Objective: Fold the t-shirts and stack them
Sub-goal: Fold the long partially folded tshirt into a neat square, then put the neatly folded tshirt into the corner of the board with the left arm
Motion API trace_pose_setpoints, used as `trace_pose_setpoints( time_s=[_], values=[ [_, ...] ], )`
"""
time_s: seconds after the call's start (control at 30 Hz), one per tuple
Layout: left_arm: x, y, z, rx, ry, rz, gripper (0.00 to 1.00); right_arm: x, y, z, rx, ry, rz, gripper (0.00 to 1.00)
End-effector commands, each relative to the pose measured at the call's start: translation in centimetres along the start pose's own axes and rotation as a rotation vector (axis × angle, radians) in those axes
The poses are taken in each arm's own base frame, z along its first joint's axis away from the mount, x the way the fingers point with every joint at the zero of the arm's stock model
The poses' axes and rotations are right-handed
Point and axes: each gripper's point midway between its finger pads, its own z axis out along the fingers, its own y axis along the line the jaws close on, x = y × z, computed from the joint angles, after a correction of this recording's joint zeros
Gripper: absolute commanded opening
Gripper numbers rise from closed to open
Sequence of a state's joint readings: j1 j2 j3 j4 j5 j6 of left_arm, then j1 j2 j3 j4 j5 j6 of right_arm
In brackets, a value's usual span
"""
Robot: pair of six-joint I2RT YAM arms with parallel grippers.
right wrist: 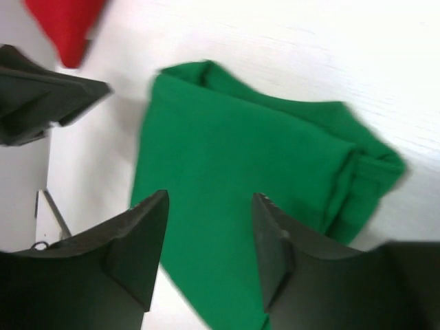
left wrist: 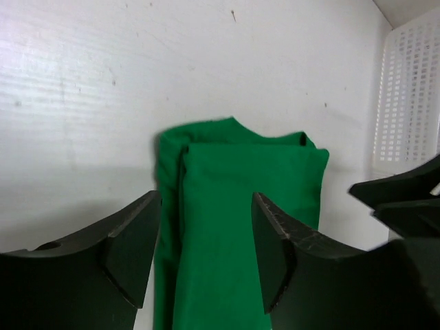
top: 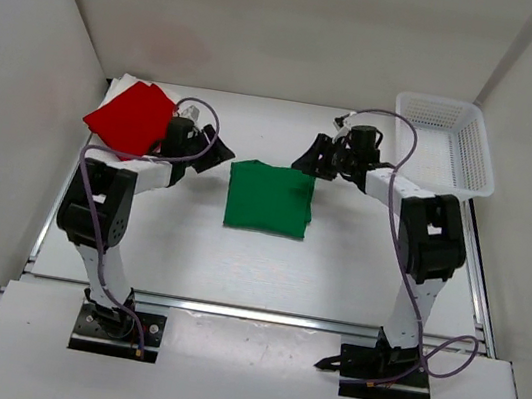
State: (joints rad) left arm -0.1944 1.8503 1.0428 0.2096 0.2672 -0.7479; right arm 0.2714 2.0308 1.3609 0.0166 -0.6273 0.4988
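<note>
A folded green t-shirt (top: 268, 198) lies flat in the middle of the table, also seen in the left wrist view (left wrist: 234, 206) and the right wrist view (right wrist: 240, 179). A folded red t-shirt (top: 129, 117) rests on a white one (top: 126, 82) at the back left. My left gripper (top: 215, 151) hangs open just off the green shirt's left back corner, its jaws apart above the cloth (left wrist: 206, 240). My right gripper (top: 309, 156) is open at the shirt's right back corner, nothing between its jaws (right wrist: 210, 240).
A white lattice basket (top: 447, 142) stands at the back right, its wall visible in the left wrist view (left wrist: 405, 89). White walls enclose the table on three sides. Cables loop from both arms.
</note>
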Motion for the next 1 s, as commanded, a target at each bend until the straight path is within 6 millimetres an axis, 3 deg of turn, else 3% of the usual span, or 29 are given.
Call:
trace_pose_setpoints(
  time_s=[0.0,0.03,0.1,0.2,0.37,0.47,0.53,0.63,0.77,0.83,0.9,0.97],
  values=[
    [1.8,0.6,-2.1,-0.034,0.016,0.065,0.66,-3.0,6.2,-3.5,-0.114,-0.141,-0.126,0.51],
    [2.7,0.8,-2.3,-0.030,0.041,0.076,0.68,-2.0,5.7,-3.6,-0.114,-0.132,-0.096,0.53],
    [5.5,2.1,-2.8,-0.045,0.112,0.085,0.72,-1.8,6.5,-4.8,-0.139,-0.156,-0.098,0.53],
    [8.2,2.9,-2.9,-0.029,0.195,0.092,0.74,-0.9,7.0,-5.5,-0.162,-0.163,-0.097,0.53],
    [11.2,2.8,-1.3,0.053,0.305,0.038,0.72,0.2,6.5,-6.2,-0.167,-0.165,-0.090,0.53],
    [12.4,1.6,-0.2,0.077,0.331,0.047,0.65,0.9,6.3,-6.5,-0.169,-0.165,-0.075,0.51],
    [12.7,0.0,0.8,0.124,0.342,0.044,0.46,1.0,6.3,-6.7,-0.182,-0.172,-0.075,0.51],
    [10.8,-2.5,2.4,0.184,0.293,0.017,0.28,1.9,5.8,-7.0,-0.175,-0.168,-0.058,0.49],
    [7.8,-5.5,4.3,0.224,0.246,0.012,0.03,2.8,6.5,-7.6,-0.201,-0.164,-0.057,0.49],
    [6.3,-7.0,4.7,0.249,0.220,0.003,0.00,3.0,6.6,-8.0,-0.215,-0.175,-0.046,0.47],
    [3.4,-9.6,4.7,0.302,0.177,0.012,0.00,4.5,6.6,-8.2,-0.233,-0.155,-0.009,0.47],
    [-0.3,-10.4,4.2,0.322,0.123,0.011,0.00,5.0,7.2,-8.8,-0.244,-0.171,-0.015,0.47]
  ],
)
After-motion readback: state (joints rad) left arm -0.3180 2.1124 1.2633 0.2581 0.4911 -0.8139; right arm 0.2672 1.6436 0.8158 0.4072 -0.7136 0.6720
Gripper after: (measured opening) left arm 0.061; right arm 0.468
